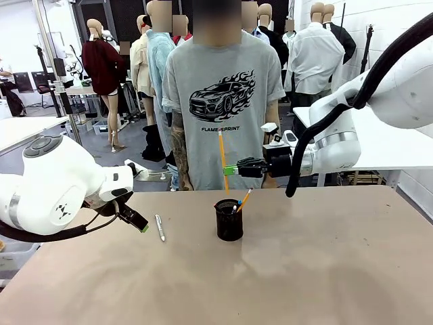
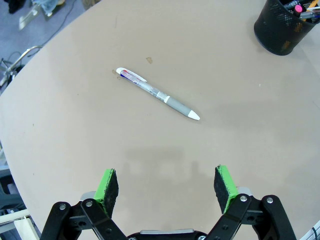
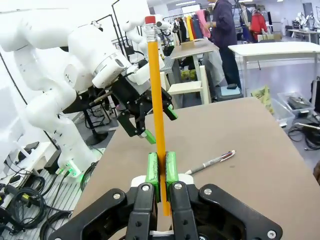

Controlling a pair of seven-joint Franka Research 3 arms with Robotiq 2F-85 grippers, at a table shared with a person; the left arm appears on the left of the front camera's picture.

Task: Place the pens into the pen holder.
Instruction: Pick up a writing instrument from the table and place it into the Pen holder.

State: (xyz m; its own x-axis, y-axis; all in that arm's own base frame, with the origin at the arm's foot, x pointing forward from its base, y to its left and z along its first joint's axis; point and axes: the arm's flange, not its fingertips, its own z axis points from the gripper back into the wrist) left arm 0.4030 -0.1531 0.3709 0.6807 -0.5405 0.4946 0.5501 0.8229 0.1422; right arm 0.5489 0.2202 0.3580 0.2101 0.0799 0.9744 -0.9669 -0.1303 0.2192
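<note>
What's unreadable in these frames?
- Pen holder, left wrist view: cut off by the top-right corner; contents uncountable.
- Same holder, front view: too small to count what is inside.
- Pencil, right wrist view: lower end hidden behind the pads of the right gripper.
- Loose pen, front view: too small to tell its ends apart.

The counter (image 1: 325, 271) is a smooth, matt tan sheet, and the holder (image 1: 229, 223) is black wire mesh with a dull sheen. The pen (image 2: 157, 93) has a clear glossy plastic barrel, a matt grey grip and white plastic ends; the pencil (image 3: 156, 100) is glossy orange paint with a metal band and red rubber. The left gripper (image 2: 165, 172) has matt black links and rough-looking green pads (image 2: 106, 184), and the left arm (image 1: 47, 189) has a glossy white shell.
</note>
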